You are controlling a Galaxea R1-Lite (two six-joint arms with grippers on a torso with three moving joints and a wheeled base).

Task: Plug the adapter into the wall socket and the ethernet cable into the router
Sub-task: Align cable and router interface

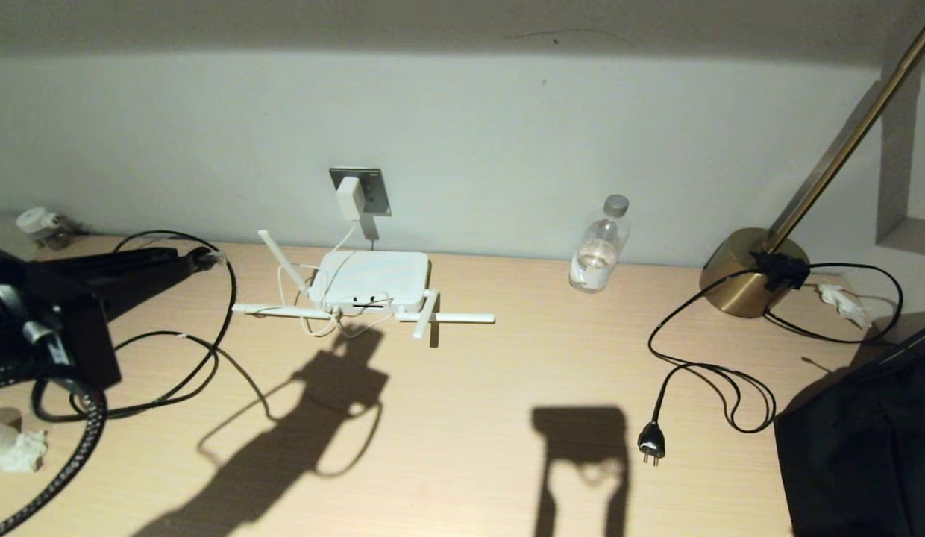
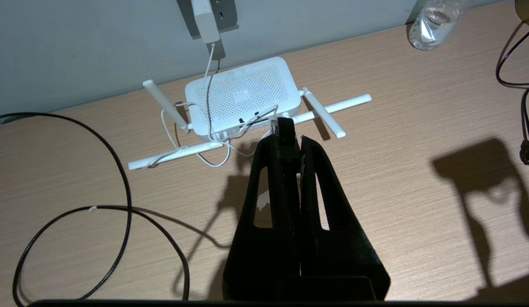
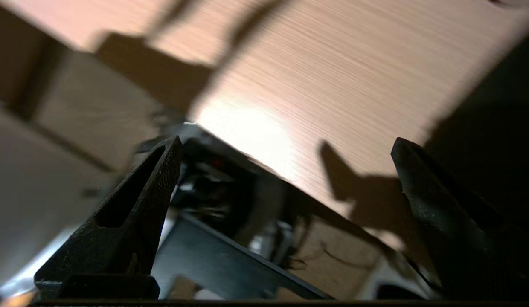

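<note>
- Adapter [image 1: 349, 198] sits on the wall socket [image 1: 371, 188], above the desk [image 1: 470, 418] edge; its thin white cord [image 1: 342, 246] drops to the router [image 1: 373, 280].
- Router lies flat on the desk against the wall, just below the socket. Four white antennas: two splayed flat to either side along the front, one tilted up at the robot's left, one short at the front right. Dark port slots face the robot.
- Left pincer [image 2: 287, 128] pressed together, pinching the connector end of the ethernet cable [image 2: 119, 187]; in the left wrist view the clipped tip sits just beside the router's port edge. Whether it touches a port: cannot tell.
- The rest of the ethernet cable loops in wide black curves over the desk at the robot's left.
- Right pincer [image 3: 286, 149] spread wide, nothing between the fingers; it hangs over bare desk near dark equipment, view blurred.
- Also on the desk: clear water bottle [image 1: 600, 246] by the wall, brass lamp [image 1: 753, 272] at the right, its black cord ending in an unplugged two-pin plug [image 1: 651, 444].
</note>
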